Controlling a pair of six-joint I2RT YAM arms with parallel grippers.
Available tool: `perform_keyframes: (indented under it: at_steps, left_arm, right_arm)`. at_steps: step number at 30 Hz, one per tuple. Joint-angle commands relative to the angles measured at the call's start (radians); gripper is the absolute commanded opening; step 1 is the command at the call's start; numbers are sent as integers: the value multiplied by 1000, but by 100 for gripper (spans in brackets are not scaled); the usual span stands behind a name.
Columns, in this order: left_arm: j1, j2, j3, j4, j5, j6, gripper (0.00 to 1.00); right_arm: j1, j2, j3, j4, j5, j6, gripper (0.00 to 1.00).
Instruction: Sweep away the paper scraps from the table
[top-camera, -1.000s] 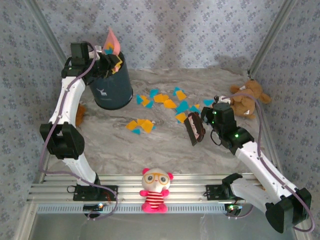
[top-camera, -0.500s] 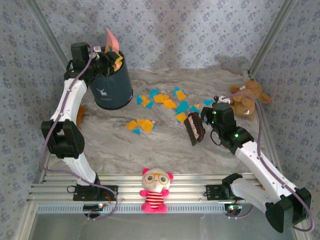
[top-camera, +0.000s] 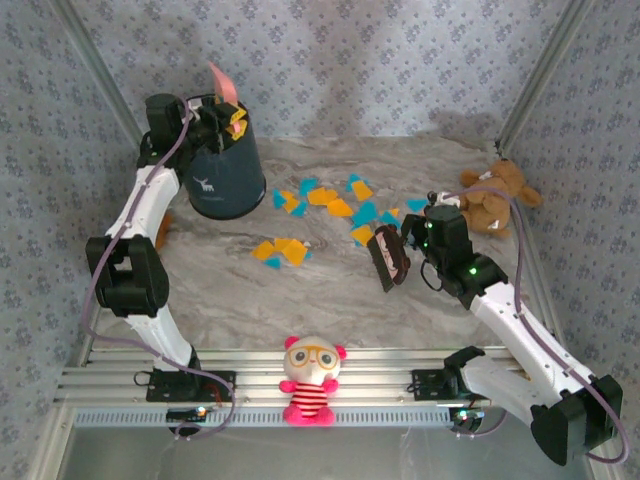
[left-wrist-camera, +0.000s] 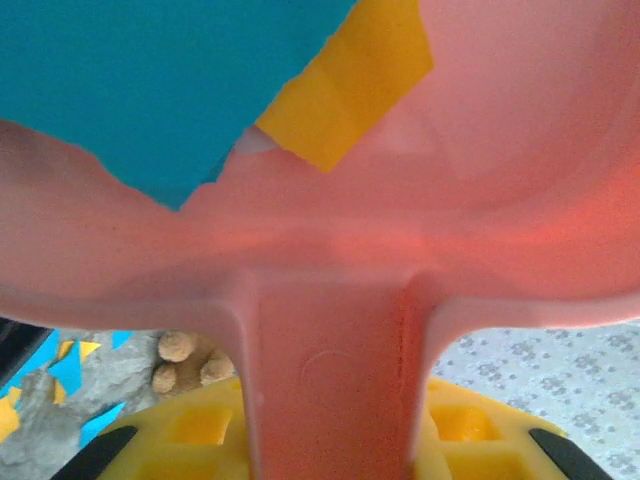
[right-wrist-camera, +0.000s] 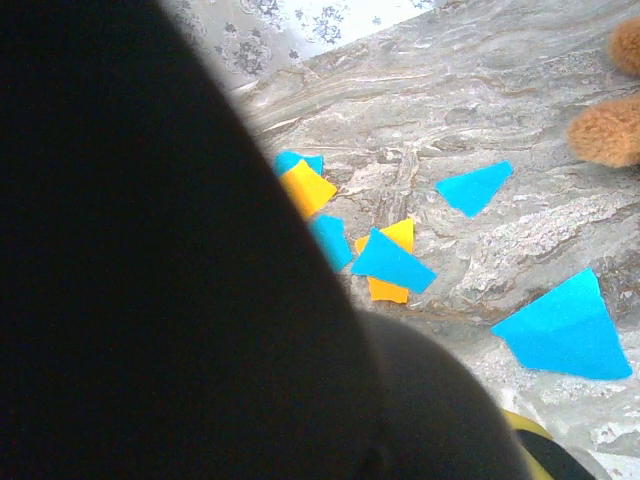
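flanking marbled table (top-camera: 230, 300), floral-patterned walls (top-camera: 400, 60)

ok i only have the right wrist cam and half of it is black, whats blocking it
observer: most likely the brush. The top view shows the right pincer shut on it, at the right edge of the paper scraps.
operator: and the left arm
observer: the left pincer holds the pink dustpan tilted up over the dark blue bin at the back left.
operator: is the dustpan empty
observer: no, in the left wrist view a teal scrap and a yellow scrap lie on it.
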Motion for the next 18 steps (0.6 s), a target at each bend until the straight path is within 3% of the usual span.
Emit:
perform_keyframes:
  at_steps: [1, 18]
  left_arm:
    - [8, -59, -22, 166, -1, -108, 0]
    - [8, -105, -202, 530, -96, -469, 0]
  right_arm:
    - [-7, -10, 12, 29, -3, 10, 0]
    - [-7, -7, 8, 35, -3, 11, 0]
